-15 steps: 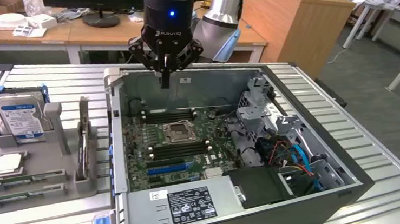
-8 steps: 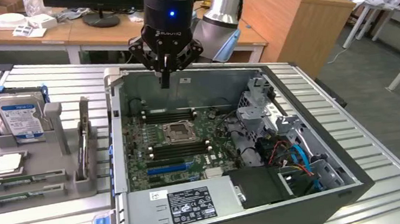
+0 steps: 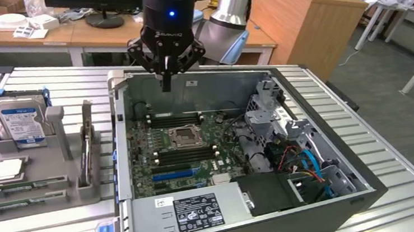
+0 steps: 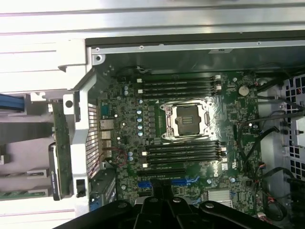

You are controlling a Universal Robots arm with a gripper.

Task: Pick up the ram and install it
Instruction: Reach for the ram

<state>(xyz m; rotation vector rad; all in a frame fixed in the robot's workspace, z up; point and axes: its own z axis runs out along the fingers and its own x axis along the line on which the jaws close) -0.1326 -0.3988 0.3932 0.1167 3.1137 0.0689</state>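
My gripper hangs shut and empty over the back wall of the open computer case, above the motherboard. In the wrist view the shut gripper points down at the board near the blue expansion slot. The ram, a thin green stick, lies in the grey holder at the exterior view's left, with a second like it just in front. Both sticks sit well away from the gripper. Black memory slots flank the CPU socket.
A blue-labelled hard drive stands upright in the holder, and a green card stands on edge beside the case wall. The power supply fills the case's near corner; cables and drive cages crowd the exterior view's right.
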